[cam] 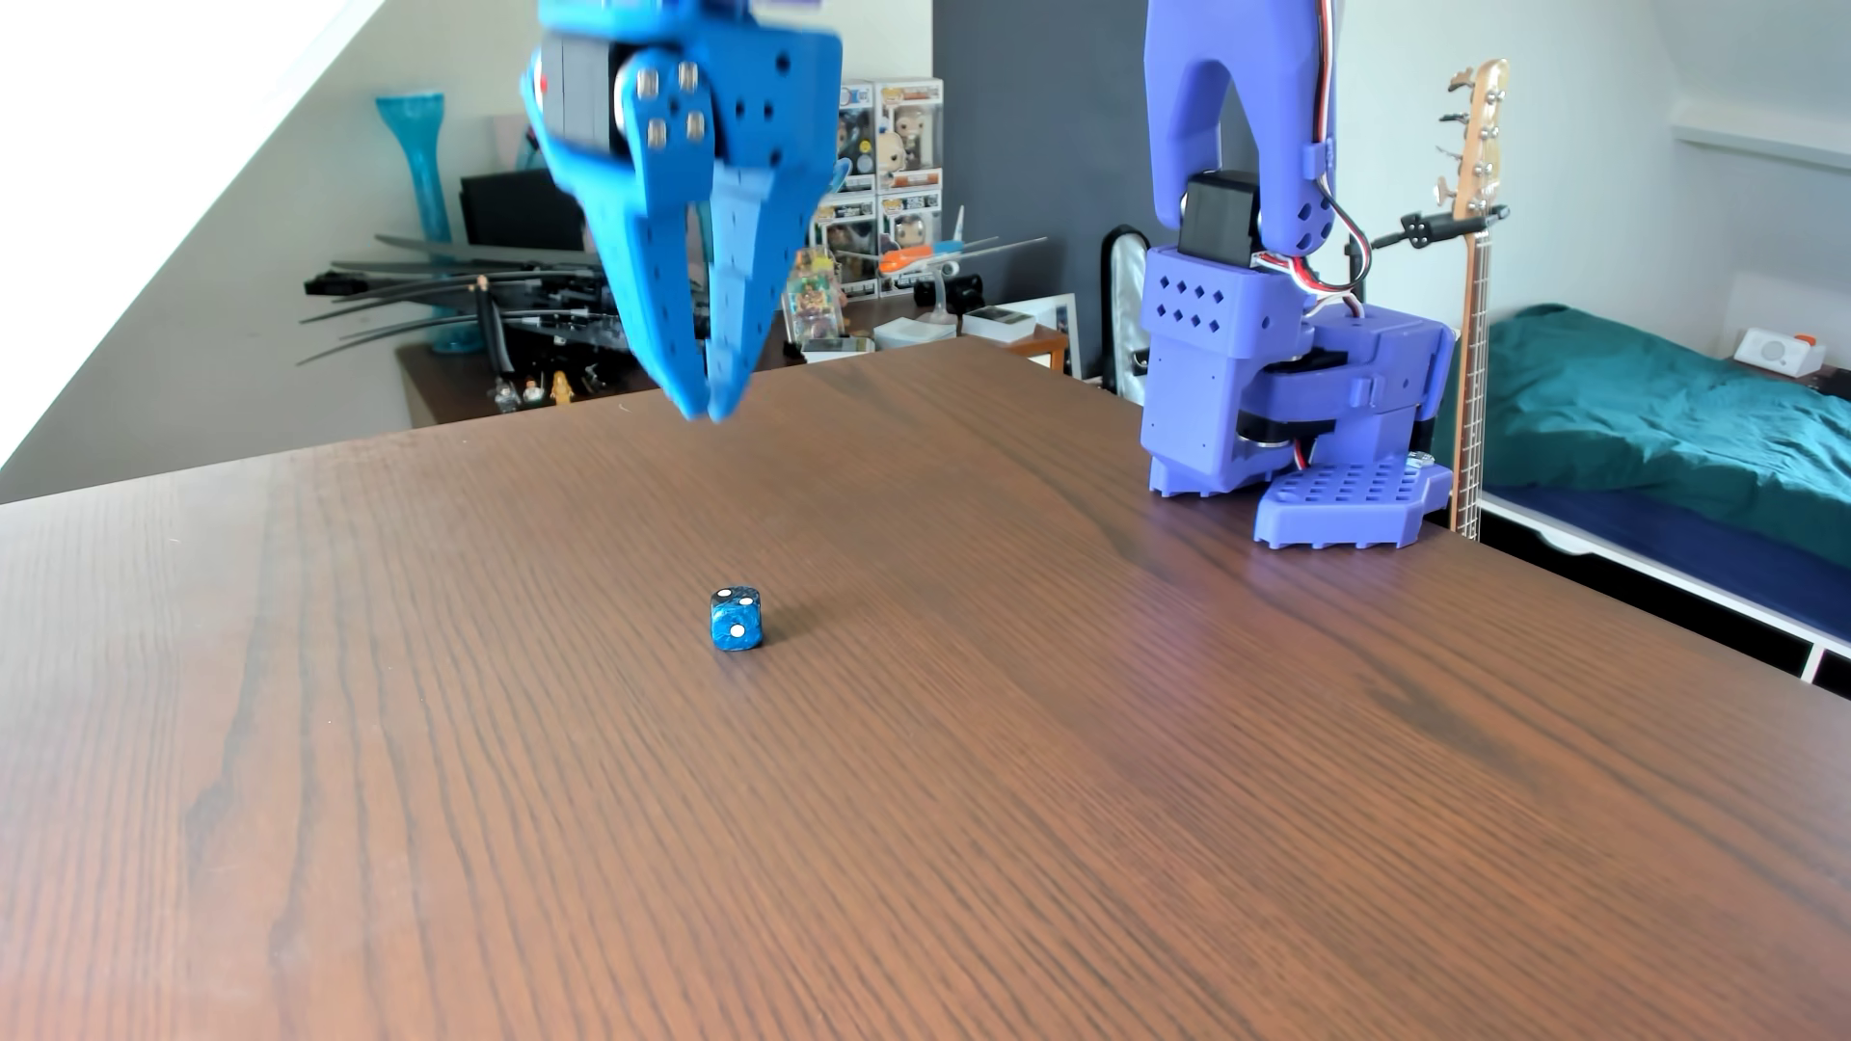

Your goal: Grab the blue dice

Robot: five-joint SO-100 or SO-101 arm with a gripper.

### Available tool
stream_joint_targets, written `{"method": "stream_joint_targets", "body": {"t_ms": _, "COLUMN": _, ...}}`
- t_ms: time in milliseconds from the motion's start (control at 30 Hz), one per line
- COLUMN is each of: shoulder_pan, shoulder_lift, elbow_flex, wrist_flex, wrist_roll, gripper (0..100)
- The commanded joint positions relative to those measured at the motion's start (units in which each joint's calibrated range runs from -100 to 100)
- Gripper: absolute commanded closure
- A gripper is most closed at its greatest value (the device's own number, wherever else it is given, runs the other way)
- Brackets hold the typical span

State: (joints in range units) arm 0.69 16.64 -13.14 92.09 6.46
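The blue dice (736, 619) lies alone on the dark wooden table (1102, 801), a little below and left of the middle of the view. It sits flat on one face, with one white pip on the side toward the camera and two pips on the top face.

The gripper (709, 410) hangs in the air at about 12 o'clock from the dice, well apart from it, and points down. Its two fingertips are pressed nearly together with only a thin slit higher up, and they pinch nothing. Its upper part looks slightly blurred. The purple arm base (1292, 400) stands at about 2 o'clock from the dice, near the far edge of the table.

I judge that the dice is light, hard and stiff, so it will not bend or break under pressure. The glossy surface and rounded corners probably make it slippery, and it is much smaller than the fingers. The best hold is likely on two opposite flat faces, low near the table, with the fingers first spread. A hold on the corners could make it pop out or roll away.
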Motion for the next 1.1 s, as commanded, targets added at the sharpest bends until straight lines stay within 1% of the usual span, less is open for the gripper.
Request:
{"method": "stream_joint_targets", "body": {"t_ms": 0, "shoulder_pan": 1.36, "shoulder_lift": -1.53, "elbow_flex": 5.82, "wrist_flex": -4.06, "wrist_roll": 1.85, "gripper": 88}}
{"method": "stream_joint_targets", "body": {"t_ms": 133, "shoulder_pan": 2.58, "shoulder_lift": -3.12, "elbow_flex": 14.14, "wrist_flex": -7.4, "wrist_roll": 3.53, "gripper": 75}}
{"method": "stream_joint_targets", "body": {"t_ms": 233, "shoulder_pan": 3.16, "shoulder_lift": -7.14, "elbow_flex": 20.74, "wrist_flex": -10.05, "wrist_roll": 4.11, "gripper": 69}}
{"method": "stream_joint_targets", "body": {"t_ms": 300, "shoulder_pan": 3.24, "shoulder_lift": -10.32, "elbow_flex": 25.53, "wrist_flex": -12.01, "wrist_roll": 4.74, "gripper": 67}}
{"method": "stream_joint_targets", "body": {"t_ms": 433, "shoulder_pan": 3.32, "shoulder_lift": -13.92, "elbow_flex": 33.4, "wrist_flex": -16.55, "wrist_roll": 5.48, "gripper": 67}}
{"method": "stream_joint_targets", "body": {"t_ms": 567, "shoulder_pan": 3.24, "shoulder_lift": -14.67, "elbow_flex": 37.74, "wrist_flex": -19.45, "wrist_roll": 5.69, "gripper": 67}}
{"method": "stream_joint_targets", "body": {"t_ms": 867, "shoulder_pan": 4.46, "shoulder_lift": -13.92, "elbow_flex": 37.11, "wrist_flex": -23.13, "wrist_roll": 5.27, "gripper": 67}}
{"method": "stream_joint_targets", "body": {"t_ms": 1067, "shoulder_pan": 8.15, "shoulder_lift": -13.83, "elbow_flex": 37.38, "wrist_flex": -24.67, "wrist_roll": 5.48, "gripper": 67}}
